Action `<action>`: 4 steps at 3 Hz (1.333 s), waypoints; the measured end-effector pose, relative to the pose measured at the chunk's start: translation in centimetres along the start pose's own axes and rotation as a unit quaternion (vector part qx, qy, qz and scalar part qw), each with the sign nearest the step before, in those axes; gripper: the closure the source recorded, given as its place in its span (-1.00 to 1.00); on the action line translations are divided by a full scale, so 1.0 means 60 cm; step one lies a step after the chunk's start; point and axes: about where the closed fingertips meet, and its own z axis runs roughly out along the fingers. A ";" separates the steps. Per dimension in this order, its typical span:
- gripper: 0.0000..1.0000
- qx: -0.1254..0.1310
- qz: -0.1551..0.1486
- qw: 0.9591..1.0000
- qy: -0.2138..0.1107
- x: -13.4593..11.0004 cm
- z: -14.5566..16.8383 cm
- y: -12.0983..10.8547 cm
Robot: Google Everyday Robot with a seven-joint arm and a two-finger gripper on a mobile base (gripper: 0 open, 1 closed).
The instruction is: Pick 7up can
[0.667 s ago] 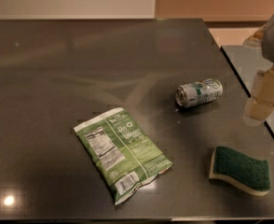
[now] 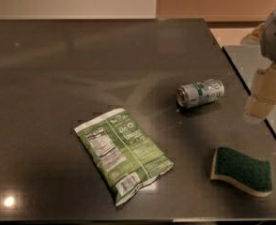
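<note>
The 7up can (image 2: 200, 93) lay on its side on the counter (image 2: 81, 69), and your claw (image 2: 258, 108) hung to the right of the can. The claw was wide open. You likely needed to bring it over the can and close across the round body, not the ends. The snack bag (image 2: 124, 153) lay well to the can's lower left and the sponge (image 2: 243, 170) to its lower right, both clear of it.

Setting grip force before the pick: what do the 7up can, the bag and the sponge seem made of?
The 7up can looks like thin aluminium: shiny silver with green print. The green bag seems to be plastic film, slightly glossy and creased. The sponge appears to be pale foam under a rough green scouring layer. The gripper hangs right of the can, not touching it.
</note>
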 end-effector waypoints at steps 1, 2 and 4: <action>-1.00 -0.016 -0.030 0.999 -0.012 -0.012 0.023 -0.026; -1.00 -0.036 -0.056 0.997 -0.028 -0.018 0.057 -0.054; -1.00 -0.076 -0.121 0.988 -0.059 -0.031 0.147 -0.094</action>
